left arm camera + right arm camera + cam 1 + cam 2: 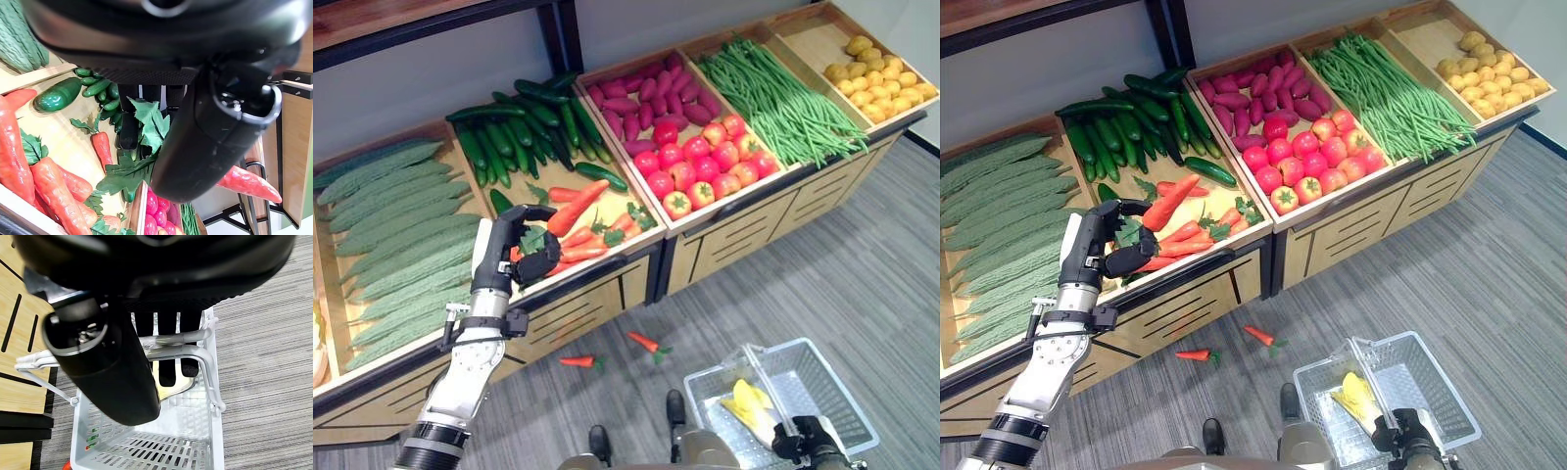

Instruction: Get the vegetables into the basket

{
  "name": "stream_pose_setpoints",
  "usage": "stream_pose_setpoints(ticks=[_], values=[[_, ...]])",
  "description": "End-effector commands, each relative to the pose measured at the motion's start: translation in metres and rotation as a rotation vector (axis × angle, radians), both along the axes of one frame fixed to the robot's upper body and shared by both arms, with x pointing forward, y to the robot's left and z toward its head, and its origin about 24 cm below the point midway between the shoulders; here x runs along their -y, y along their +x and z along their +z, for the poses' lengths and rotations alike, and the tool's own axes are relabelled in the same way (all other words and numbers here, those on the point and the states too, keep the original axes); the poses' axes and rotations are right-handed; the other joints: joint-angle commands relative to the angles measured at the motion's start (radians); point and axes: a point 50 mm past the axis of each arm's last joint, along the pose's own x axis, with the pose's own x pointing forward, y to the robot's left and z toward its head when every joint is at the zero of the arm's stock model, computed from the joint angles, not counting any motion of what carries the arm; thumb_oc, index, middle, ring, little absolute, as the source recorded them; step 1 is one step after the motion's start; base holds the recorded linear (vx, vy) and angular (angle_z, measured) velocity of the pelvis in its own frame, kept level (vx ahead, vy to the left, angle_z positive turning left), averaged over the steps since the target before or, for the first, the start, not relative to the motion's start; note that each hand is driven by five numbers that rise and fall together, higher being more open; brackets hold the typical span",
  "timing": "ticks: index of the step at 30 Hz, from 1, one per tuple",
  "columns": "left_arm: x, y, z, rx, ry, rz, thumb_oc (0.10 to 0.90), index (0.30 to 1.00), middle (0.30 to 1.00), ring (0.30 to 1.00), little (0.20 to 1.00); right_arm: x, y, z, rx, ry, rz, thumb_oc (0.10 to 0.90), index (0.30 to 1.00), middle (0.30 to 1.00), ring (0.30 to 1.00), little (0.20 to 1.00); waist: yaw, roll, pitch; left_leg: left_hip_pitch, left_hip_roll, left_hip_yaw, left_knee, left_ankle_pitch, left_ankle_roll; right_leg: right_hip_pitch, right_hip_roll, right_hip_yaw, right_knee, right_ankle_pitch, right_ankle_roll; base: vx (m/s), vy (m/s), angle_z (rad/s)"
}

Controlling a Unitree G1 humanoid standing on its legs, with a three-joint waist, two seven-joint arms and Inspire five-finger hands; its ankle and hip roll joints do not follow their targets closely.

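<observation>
Grey floor [862,274] holds two carrots [578,361], one basket [842,401].

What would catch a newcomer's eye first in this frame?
The long stand packed with colour: green gourds, cucumbers, carrots, tomatoes, beans and potatoes in wooden bins. Next, the left hand curled round a carrot at the carrot bin, with leaves between its fingers. Then two carrots lying on the grey floor, and the right hand shut on the handle of a white basket with something yellow inside.
</observation>
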Motion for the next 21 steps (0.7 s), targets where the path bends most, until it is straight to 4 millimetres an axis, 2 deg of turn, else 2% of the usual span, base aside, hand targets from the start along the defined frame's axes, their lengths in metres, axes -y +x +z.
stream_pose_setpoints(ticks=[1,3,6,7,8,10,12,13,14,15,16,17,19,21], values=[[0.001,0.009,0.065,0.303,0.042,-0.079,0.4,0.3,0.3,0.3,0.3,0.012,0.018,0.012,0.11,-0.044,-0.015,0.4,0.3,0.3,0.3,0.3,-0.001,-0.067,-0.01,0.035,0.025,-0.041,0.007,-0.08,-0.041,0.034,-0.166,0.053,0.071,-0.082,0.157,-0.02,0.144,-0.03],[0.007,0.014,0.065,0.294,0.064,-0.108,0.4,0.3,0.3,0.3,0.3,0.011,0.022,0.014,0.144,-0.048,-0.036,0.4,0.3,0.3,0.3,0.3,-0.012,-0.077,-0.002,0.042,0.014,-0.021,0.007,-0.088,-0.029,0.01,-0.177,0.066,0.096,-0.06,0.177,-0.04,0.16,-0.07],[0.013,0.019,0.07,0.312,0.075,-0.13,0.4,0.3,0.3,0.3,0.3,0.007,0.03,0.016,0.175,-0.042,-0.024,0.4,0.3,0.3,0.3,0.3,-0.024,-0.092,0.006,0.037,-0.003,0.015,0.007,-0.093,-0.02,-0.031,-0.182,0.107,0.092,0.026,0.205,-0.11,0.156,-0.38],[0.013,0.024,0.072,0.333,0.084,-0.117,0.4,0.3,0.3,0.3,0.3,-0.002,0.035,0.014,0.184,-0.023,-0.007,0.4,0.3,0.3,0.3,0.3,-0.029,-0.094,0.01,0.035,-0.005,0.089,0.007,-0.094,-0.008,-0.08,-0.192,0.09,0.072,0.086,0.205,-0.17,0.189,-0.65],[0.013,0.024,0.073,0.334,0.084,-0.117,0.4,0.3,0.3,0.3,0.3,-0.003,0.035,0.014,0.185,-0.023,-0.006,0.4,0.3,0.3,0.3,0.3,-0.028,-0.096,0.009,0.032,-0.006,0.091,0.007,-0.091,-0.008,-0.084,-0.192,0.094,0.072,0.089,0.205,-0.19,0.186,-1.45],[0.011,0.024,0.077,0.354,0.08,-0.103,0.4,0.3,0.3,0.3,0.3,-0.006,0.036,0.011,0.176,-0.019,-0.008,0.4,0.3,0.3,0.3,0.3,-0.002,-0.088,0.016,0.028,0.006,0.143,0.007,-0.087,0.006,-0.069,-0.214,-0.028,0.143,0.013,0.193,-0.13,0.065,-1.37],[0.008,0.022,0.077,0.355,0.082,-0.094,0.4,0.3,0.3,0.3,0.3,-0.006,0.037,0.011,0.179,-0.023,-0.01,0.4,0.3,0.3,0.3,0.3,0.012,-0.083,0.018,0.024,0.016,0.172,0.011,-0.084,0.009,-0.046,-0.222,-0.072,0.208,-0.032,0.18,-0.15,0.04,-1.0],[0.005,0.021,0.077,0.35,0.1,-0.088,0.4,0.3,0.3,0.3,0.3,-0.007,0.039,0.011,0.18,-0.025,-0.01,0.4,0.3,0.3,0.3,0.3,0.033,-0.073,0.016,0.01,0.03,0.215,0.016,-0.073,0.018,-0.023,-0.242,-0.118,0.304,-0.064,0.165,-0.17,0.027,-0.77],[0.003,0.019,0.076,0.344,0.109,-0.083,0.4,0.3,0.3,0.3,0.3,-0.008,0.04,0.011,0.179,-0.024,-0.004,0.4,0.3,0.3,0.3,0.3,0.039,-0.072,0.01,0.005,0.033,0.229,0.016,-0.071,0.019,-0.008,-0.246,-0.123,0.325,-0.072,0.163,-0.17,-0.041,-0.75],[-0.002,0.017,0.074,0.333,0.116,-0.065,0.4,0.3,0.3,0.3,0.3,-0.01,0.039,0.01,0.17,-0.017,0.013,0.4,0.3,0.3,0.3,0.3,0.057,-0.091,-0.016,-0.008,0.025,0.26,0.02,-0.066,0.011,0.072,-0.235,-0.125,0.269,-0.071,0.173,-0.06,-0.121,-1.15],[-0.003,0.016,0.073,0.33,0.118,-0.061,0.4,0.3,0.3,0.3,0.3,-0.011,0.04,0.01,0.172,-0.015,0.014,0.4,0.3,0.3,0.3,0.3,0.061,-0.1,-0.019,-0.006,0.023,0.269,0.02,-0.06,0.004,0.087,-0.228,-0.132,0.214,-0.068,0.18,-0.03,-0.192,-1.43],[-0.005,0.016,0.073,0.328,0.128,-0.056,0.4,0.3,0.3,0.3,0.3,-0.012,0.037,0.009,0.17,-0.011,0.015,0.4,0.3,0.3,0.3,0.3,0.06,-0.105,-0.029,-0.005,0.028,0.28,0.023,-0.054,0.0,0.095,-0.216,-0.147,0.178,-0.092,0.179,0.04,-0.213,-0.97],[0.0,0.018,0.072,0.321,0.114,-0.086,0.4,0.3,0.3,0.3,0.3,-0.005,0.029,0.011,0.169,-0.02,0.001,0.4,0.3,0.3,0.3,0.3,0.038,-0.096,-0.03,-0.003,0.047,0.27,0.031,-0.037,-0.018,0.109,-0.183,-0.162,0.147,-0.15,0.159,0.04,-0.245,-0.3],[0.003,0.018,0.071,0.317,0.112,-0.1,0.4,0.3,0.3,0.3,0.3,-0.001,0.023,0.011,0.161,-0.027,-0.015,0.4,0.3,0.3,0.3,0.3,0.028,-0.091,-0.027,-0.001,0.058,0.266,0.031,-0.028,-0.027,0.112,-0.172,-0.166,0.138,-0.169,0.148,0.0,-0.182,0.03]])
